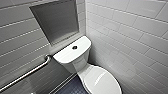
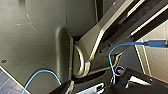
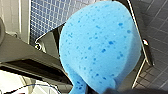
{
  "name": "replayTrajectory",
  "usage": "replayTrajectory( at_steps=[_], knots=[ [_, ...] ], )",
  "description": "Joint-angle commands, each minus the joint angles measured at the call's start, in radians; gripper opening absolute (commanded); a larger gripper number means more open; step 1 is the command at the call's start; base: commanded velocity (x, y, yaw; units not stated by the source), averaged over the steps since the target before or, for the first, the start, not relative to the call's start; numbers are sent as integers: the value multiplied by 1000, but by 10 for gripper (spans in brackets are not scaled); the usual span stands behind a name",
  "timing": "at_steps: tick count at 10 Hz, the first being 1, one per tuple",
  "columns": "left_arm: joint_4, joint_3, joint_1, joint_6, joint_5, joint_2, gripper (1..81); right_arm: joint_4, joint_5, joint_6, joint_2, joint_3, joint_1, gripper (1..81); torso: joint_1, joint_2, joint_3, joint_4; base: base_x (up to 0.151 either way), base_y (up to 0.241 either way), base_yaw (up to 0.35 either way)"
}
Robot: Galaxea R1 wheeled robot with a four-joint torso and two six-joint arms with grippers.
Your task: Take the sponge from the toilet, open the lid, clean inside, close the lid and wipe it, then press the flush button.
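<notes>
Sponge point(image 3: 100, 47), bright blue, soft and speckled, sits pinched in the fingers of the right gripper point(image 3: 98, 87), with dark tiled floor point(image 3: 155, 37) behind it. The white glossy ceramic toilet point(image 1: 82, 67) stands in a corner of pale tiled walls point(image 1: 130, 32). Its smooth white oval lid point(image 1: 102, 81) is down, and the small dark round flush button point(image 1: 74, 47) sits centred on the tank top. A metal grab bar point(image 1: 27, 73) runs along the left wall.

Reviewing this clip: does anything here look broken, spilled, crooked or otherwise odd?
Nothing stands out. The toilet looks intact, its lid down and sitting square, the flush button in place on the tank top. No spill shows on the dark floor. The sponge looks whole.
</notes>
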Motion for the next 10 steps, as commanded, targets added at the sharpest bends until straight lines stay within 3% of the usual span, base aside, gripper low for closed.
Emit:
replayTrajectory(
  at_steps=[1, 2, 3, 4, 5, 6, 8, 10],
  knots=[
    [8, 12, 17, 9, 78, -5, 811, -7, -71, 3, -173, 208, 155, 10, 0, 0, 0, 0, 0, 0, 0],
    [10, 12, 18, 9, 78, 0, 811, -7, -88, 3, -204, 237, 201, 10, 0, 0, 0, 0, 0, 0, 0],
    [10, 12, 18, 9, 78, 3, 811, -2, -100, 3, -224, 248, 239, 10, 64, -100, 0, 0, 0, 0, 0],
    [10, 12, 17, 9, 78, 6, 811, 15, -105, 6, -241, 259, 288, 10, 66, -103, 0, 0, 0, 0, 0],
    [10, 6, 18, 9, 78, 11, 811, 30, -125, 4, -253, 272, 334, 10, 11, -19, -28, 0, 0, 0, 0],
    [10, -3, 17, 9, 78, 17, 811, 41, -164, 6, -258, 288, 389, 10, 25, -42, -2, 0, 0, 0, 0],
    [8, -23, 17, 7, 80, 32, 811, 42, -218, 6, -261, 292, 481, 10, 34, -59, -4, 0, 0, 0, 0],
    [7, -49, 17, 7, 92, 52, 811, 74, -336, 12, -258, 296, 622, 10, 34, -58, -4, 0, 0, 0, 0]
  ],
)
